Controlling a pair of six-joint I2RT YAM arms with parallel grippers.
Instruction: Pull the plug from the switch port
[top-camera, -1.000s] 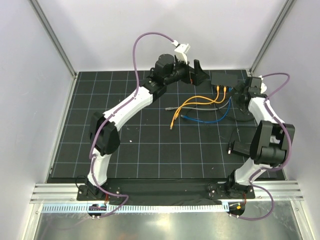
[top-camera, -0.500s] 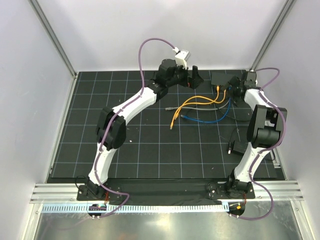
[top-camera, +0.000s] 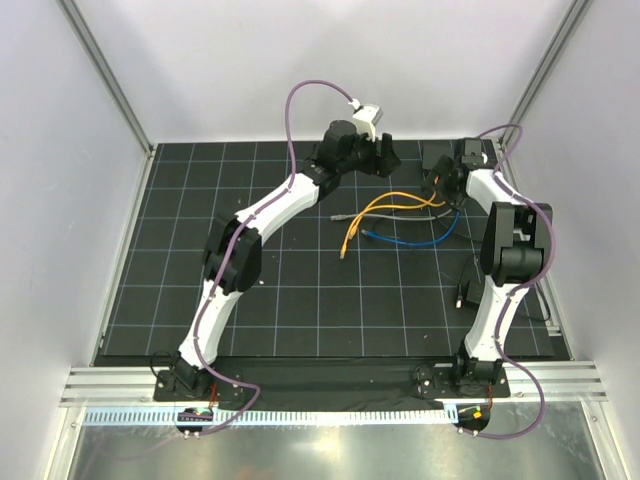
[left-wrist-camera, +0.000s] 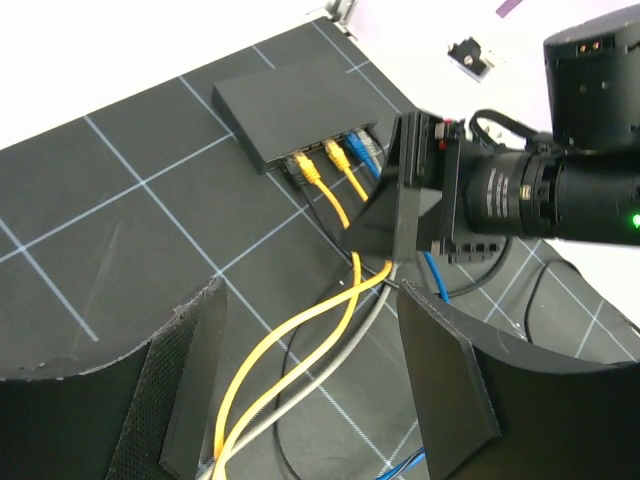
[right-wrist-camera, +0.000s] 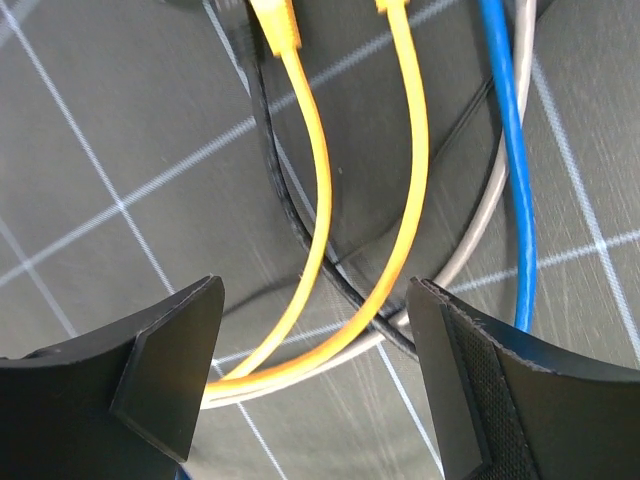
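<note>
Black mat (top-camera: 300, 290) with white grid lines, lying flat. White walls (top-camera: 300, 60) on three sides. Aluminium posts (top-camera: 105, 75) at the far corners. Slotted rail (top-camera: 330, 412) along the near edge. Small black block (top-camera: 468, 294) on the mat's right side.

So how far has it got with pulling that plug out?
Nothing is out yet: the yellow plugs and blue plug sit in the switch. In hand: the right gripper hangs open over the cables near the ports, gripping nothing; the left gripper is open too. Left: clamp a plug and pull it free.
</note>
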